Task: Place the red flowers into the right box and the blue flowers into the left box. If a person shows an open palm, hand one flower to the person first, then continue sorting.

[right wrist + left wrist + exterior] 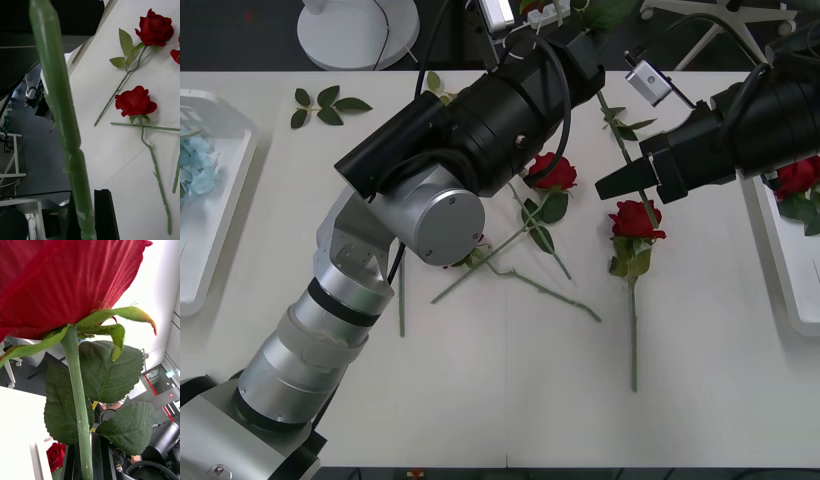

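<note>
Evidently, a thin stiff stem (60,112) is being pinched by the right gripper (612,184), right of centre in the front view; the left gripper (84,461), top centre, is clamping a light rose (63,281) high on its stem, the safest hold.

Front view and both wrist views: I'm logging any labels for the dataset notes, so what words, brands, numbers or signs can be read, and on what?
Readable text: none.
Green sign in the room behind the rose held by the left gripper: too small to read.
Red mark on the wall below it: too small to read.
</note>
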